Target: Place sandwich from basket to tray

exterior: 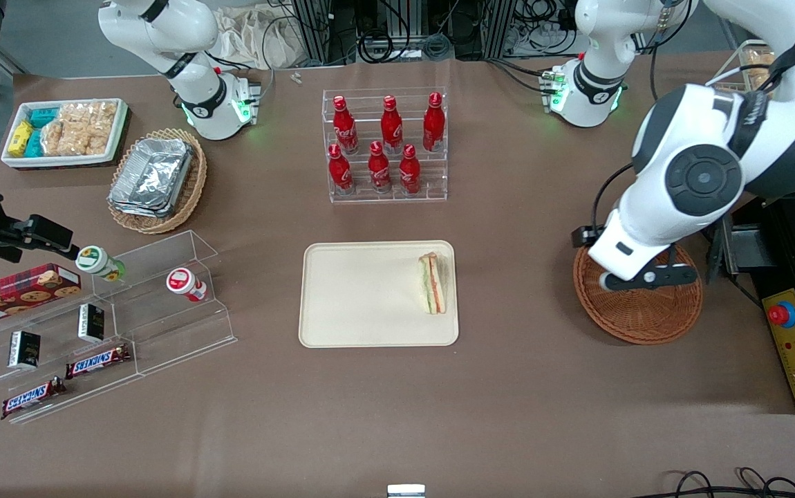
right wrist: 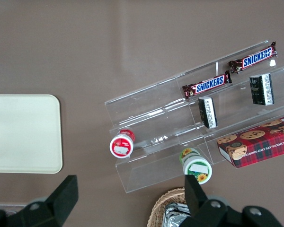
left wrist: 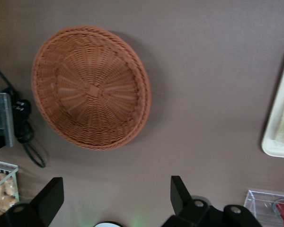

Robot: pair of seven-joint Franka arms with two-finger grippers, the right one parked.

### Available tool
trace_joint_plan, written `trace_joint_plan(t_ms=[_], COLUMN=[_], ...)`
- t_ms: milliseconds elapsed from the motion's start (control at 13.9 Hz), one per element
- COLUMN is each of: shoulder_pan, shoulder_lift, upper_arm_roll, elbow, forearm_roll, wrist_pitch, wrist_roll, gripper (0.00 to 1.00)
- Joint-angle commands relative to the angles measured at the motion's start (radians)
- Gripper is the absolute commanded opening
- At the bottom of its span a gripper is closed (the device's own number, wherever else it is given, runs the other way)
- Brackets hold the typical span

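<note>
While the small triangular wedge sandwich (exterior: 433,283) with pale bread and orange and green filling lies on the large flat cream-beige rectangular plastic tray (exterior: 363,297), we find it at the tray's edge toward the working arm's end of the counter (exterior: 397,415). It rests flat, its layered edge showing, and nothing touches it.

Over at the working arm's end we see the round shallow reddish-brown woven wicker basket (exterior: 646,311), and it holds nothing at all: the wrist camera looks straight down into its bare woven bottom (left wrist: 92,90). Our hand (left wrist: 116,201) hangs above the counter just beside that basket, well apart from the tray, and its two black fingers (left wrist: 49,198) stand spread wide with only brown counter between them. So the hand is empty and parted. In the front view the hand (exterior: 636,280) sits over the basket's rim, with the big white arm above it.

A corner of the tray (left wrist: 280,123) shows in the wrist view too, clear of the basket.

Farther from the front camera than the tray, six red cola bottles (exterior: 384,145) stand upright in a clear acrylic rack. Toward the parked arm's end we spot a lighter tan wicker basket with silver foil trays (exterior: 155,180) and a clear tiered shelf (exterior: 121,325) carrying Snickers bars (exterior: 97,360).
</note>
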Motion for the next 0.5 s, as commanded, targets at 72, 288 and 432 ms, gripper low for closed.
trace_joint_plan(t_ms=[72, 288, 432], shoulder_pan=[0.042, 0.039, 0.044], shoulder_lift=[-0.037, -0.041, -0.040], upper_arm_roll=[-0.004, -0.006, -0.006], elbow=[-0.021, -0.021, -0.017], forearm_roll=[0.050, 0.110, 0.104], wrist_pitch=[-0.019, -0.062, -0.068], wrist_roll=[0.021, 0.022, 0.033], gripper=[1.00, 1.00, 1.00])
